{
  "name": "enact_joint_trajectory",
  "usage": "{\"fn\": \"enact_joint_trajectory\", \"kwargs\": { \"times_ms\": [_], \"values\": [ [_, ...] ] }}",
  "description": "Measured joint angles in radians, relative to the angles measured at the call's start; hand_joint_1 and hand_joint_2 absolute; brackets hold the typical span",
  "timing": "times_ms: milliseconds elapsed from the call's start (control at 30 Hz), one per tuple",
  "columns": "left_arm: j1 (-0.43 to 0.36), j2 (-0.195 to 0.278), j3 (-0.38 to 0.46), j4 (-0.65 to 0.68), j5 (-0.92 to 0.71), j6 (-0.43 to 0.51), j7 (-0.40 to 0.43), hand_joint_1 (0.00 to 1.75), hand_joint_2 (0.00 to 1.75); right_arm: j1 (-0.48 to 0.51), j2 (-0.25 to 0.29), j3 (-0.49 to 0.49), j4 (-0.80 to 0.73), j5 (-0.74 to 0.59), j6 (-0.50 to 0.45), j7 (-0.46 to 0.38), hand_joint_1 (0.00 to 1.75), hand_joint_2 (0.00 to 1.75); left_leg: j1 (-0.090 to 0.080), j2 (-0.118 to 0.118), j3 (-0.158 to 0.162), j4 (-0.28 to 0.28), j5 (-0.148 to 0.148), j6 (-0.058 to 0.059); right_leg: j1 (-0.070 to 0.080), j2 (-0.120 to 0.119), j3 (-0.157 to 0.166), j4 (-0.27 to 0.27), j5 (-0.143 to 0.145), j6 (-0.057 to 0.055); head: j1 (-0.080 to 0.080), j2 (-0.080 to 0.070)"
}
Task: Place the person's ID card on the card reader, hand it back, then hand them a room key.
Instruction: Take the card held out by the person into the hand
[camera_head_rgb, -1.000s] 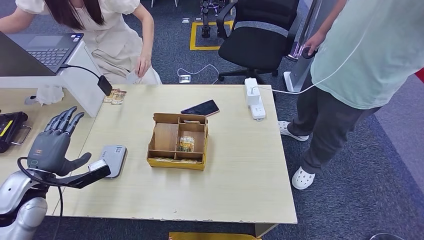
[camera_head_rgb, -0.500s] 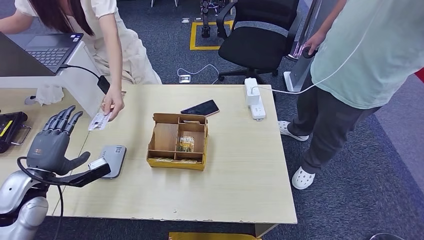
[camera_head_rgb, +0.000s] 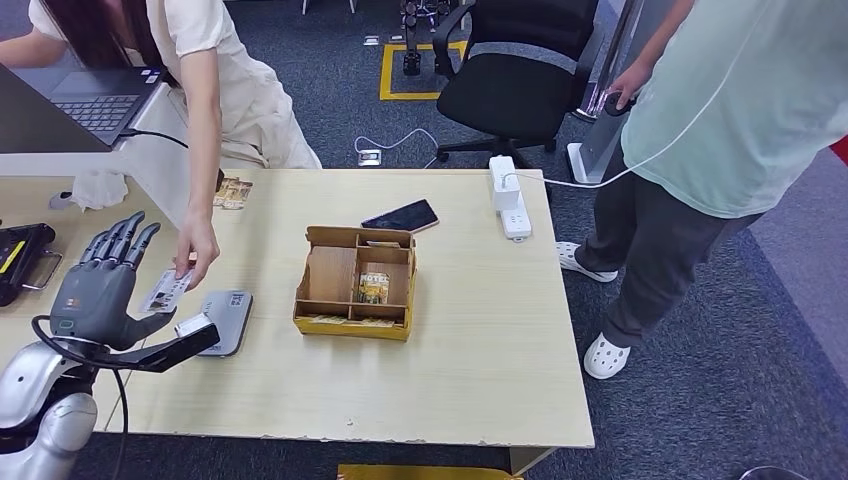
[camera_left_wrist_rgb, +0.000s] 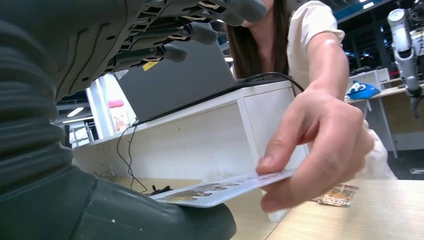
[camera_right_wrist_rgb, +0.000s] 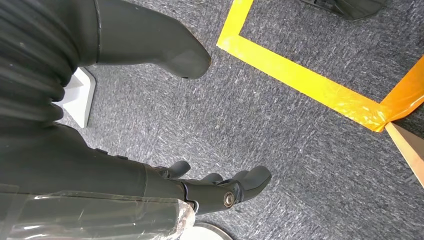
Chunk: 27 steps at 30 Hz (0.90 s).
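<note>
My left hand (camera_head_rgb: 98, 285) is open with fingers spread, and the person's hand (camera_head_rgb: 197, 248) holds the ID card (camera_head_rgb: 166, 291) right at my thumb, so if I close too slowly it could drop.

head: high, down on table (camera_head_rgb: 480, 330) | left wrist: close, shares ID card (camera_left_wrist_rgb: 225, 187) | right wrist: floorward

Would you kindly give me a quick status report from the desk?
Left hand open, raised, fingers spread. Right hand hanging over floor, holding nothing. Person's hand offering ID card at left thumb, not yet gripped. Card reader bare, unobstructed.
</note>
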Motion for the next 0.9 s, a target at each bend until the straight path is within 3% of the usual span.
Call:
{"fn": "enact_joint_trajectory", "kwargs": {
  "times_ms": [233,300,367,433,500,900],
  "values": [
    [0.002,-0.006,0.002,0.004,-0.001,0.000,0.001,0.02,1.75,0.000,0.000,0.000,0.000,0.000,0.000,0.000,0.00,1.75,0.000,0.000,0.000,0.000,0.000,0.000,0.000,0.000,0.000,0.000,0.000,0.000,0.000,0.000],
    [0.004,-0.010,0.002,0.005,-0.004,0.000,0.002,0.20,1.75,0.000,0.000,0.000,0.000,0.000,0.000,0.000,0.00,1.75,0.000,0.000,0.000,0.000,0.000,0.000,0.000,0.000,0.000,0.000,0.000,0.000,0.000,0.000],
    [0.006,-0.013,0.002,0.008,-0.005,-0.001,0.003,0.64,1.75,0.000,0.000,0.000,0.000,0.000,0.000,0.000,0.00,1.75,0.000,0.000,0.000,0.000,0.000,0.000,0.000,0.000,0.000,0.000,0.000,0.000,0.000,0.000],
    [0.009,-0.014,0.003,0.011,0.001,-0.005,0.001,1.28,1.75,0.000,0.000,0.000,0.000,0.000,0.000,0.000,0.00,1.75,0.000,0.000,0.000,0.000,0.000,0.000,0.000,0.000,0.000,0.000,0.000,0.000,0.000,0.000],
    [0.012,-0.013,0.004,0.013,0.010,-0.013,-0.002,1.69,1.75,0.000,0.000,0.000,0.000,0.000,0.000,0.000,0.00,1.75,0.000,0.000,0.000,0.000,0.000,0.000,0.000,0.000,0.000,0.000,0.000,0.000,0.000,0.000],
    [0.024,-0.013,0.019,0.013,0.033,-0.030,-0.008,1.75,1.75,0.000,0.000,0.000,0.000,0.000,0.000,0.000,0.00,1.75,0.000,0.000,0.000,0.000,0.000,0.000,0.000,0.000,0.000,0.000,0.000,0.000,0.000,0.000]
  ]
}}
